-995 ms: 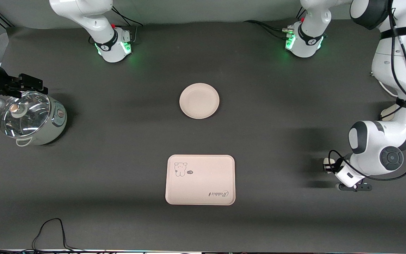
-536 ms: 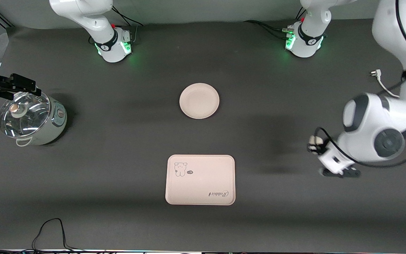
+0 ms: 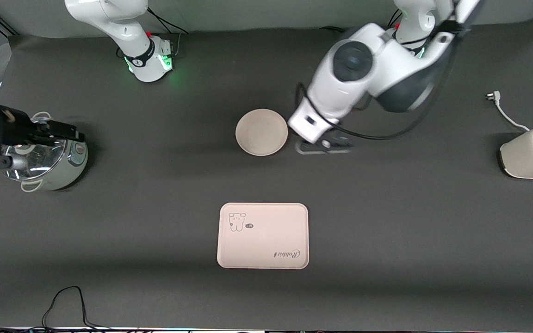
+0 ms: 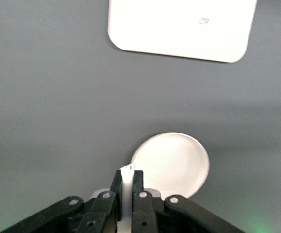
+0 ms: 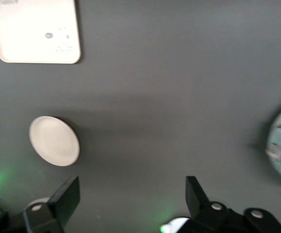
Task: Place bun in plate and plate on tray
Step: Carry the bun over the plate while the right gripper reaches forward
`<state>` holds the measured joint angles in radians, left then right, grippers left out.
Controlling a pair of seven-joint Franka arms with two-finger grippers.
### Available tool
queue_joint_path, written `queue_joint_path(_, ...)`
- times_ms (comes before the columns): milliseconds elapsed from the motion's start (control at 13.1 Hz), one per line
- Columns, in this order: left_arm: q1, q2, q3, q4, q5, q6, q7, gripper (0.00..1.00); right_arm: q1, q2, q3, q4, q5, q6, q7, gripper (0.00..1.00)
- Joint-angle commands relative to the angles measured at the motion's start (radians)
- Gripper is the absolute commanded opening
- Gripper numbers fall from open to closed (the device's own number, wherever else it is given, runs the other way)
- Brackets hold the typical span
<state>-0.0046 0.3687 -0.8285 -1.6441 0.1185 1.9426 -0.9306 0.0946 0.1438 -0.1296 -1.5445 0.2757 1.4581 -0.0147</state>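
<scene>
Carried across from the left arm's end of the table, where it hung earlier, the left gripper [image 4: 127,194] is now held up beside the round cream-white shallow plate [image 3: 262,132], on the side toward the left arm's end. Its black fingers [image 4: 138,196] are pressed onto a thin strip of cream-white material, taken to be the small smooth bun [image 4: 126,180], of which only that edge is seen. The plate is found bare and in its earlier place, with the pale pinkish-cream rectangular tray [image 3: 263,235] bearing "Rabbit" lettering well apart from it, nearer the front camera, also unmoved. A white toaster [image 3: 532,153], earlier hidden by the arm, is uncovered. The right gripper [image 5: 130,199] is held spread wide over the glass-lidded cream-white pot [image 3: 42,159], slightly shifted.
</scene>
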Motion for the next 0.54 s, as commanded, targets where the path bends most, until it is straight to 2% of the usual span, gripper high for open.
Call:
queue_joint_path(0, -0.083, 0.146, 0.012, -0.011, 0.137, 0.151, -0.153, 0.0, 0.059, 0.071, -0.002, 0.027, 0.068, 0.054, 0.111, 0.97)
queue_joint_path(77, -0.125, 0.195, 0.012, -0.01, 0.185, 0.212, -0.204, 0.0, 0.098, 0.097, -0.002, 0.026, 0.068, 0.094, 0.174, 0.98)
queue_joint_path(230, -0.239, 0.283, 0.087, -0.008, 0.329, 0.291, -0.336, 0.0, 0.167, 0.155, -0.004, 0.026, 0.068, 0.171, 0.229, 0.99)
queue_joint_path(459, -0.378, 0.348, 0.191, -0.009, 0.369, 0.349, -0.408, 0.0, 0.183, 0.23, -0.002, 0.023, 0.111, 0.238, 0.231, 1.0)
